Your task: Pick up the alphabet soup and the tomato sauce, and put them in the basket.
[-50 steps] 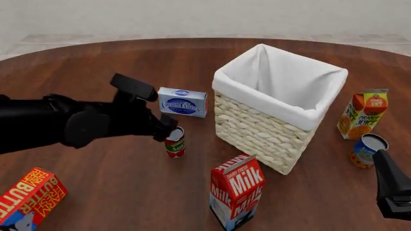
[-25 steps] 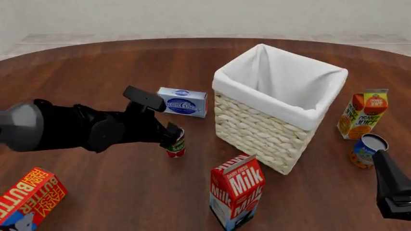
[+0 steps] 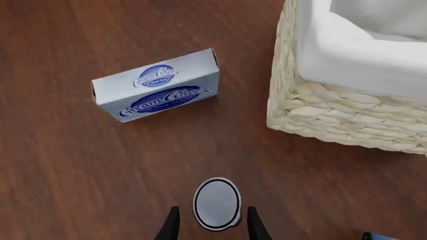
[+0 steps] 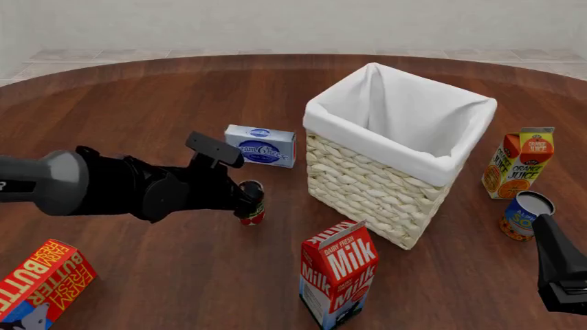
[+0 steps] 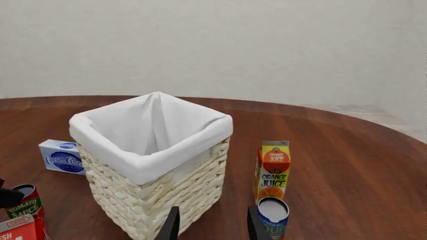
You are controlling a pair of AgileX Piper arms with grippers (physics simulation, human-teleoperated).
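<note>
Left gripper (image 3: 212, 227) spread, tomato sauce (image 3: 216, 203) upright between fingertips, contact seemingly not yet made; advise centring, squeezing evenly, lifting straight; basket (image 4: 367, 184) just beyond; right gripper (image 5: 212, 225) spread, alphabet soup (image 5: 273, 216) beside it.

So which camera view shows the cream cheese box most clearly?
The left wrist view: the cream cheese box lies whole and large there, its label readable. The front view shows it smaller, beside the basket. The right wrist view shows it small and partly hidden behind the basket.
</note>
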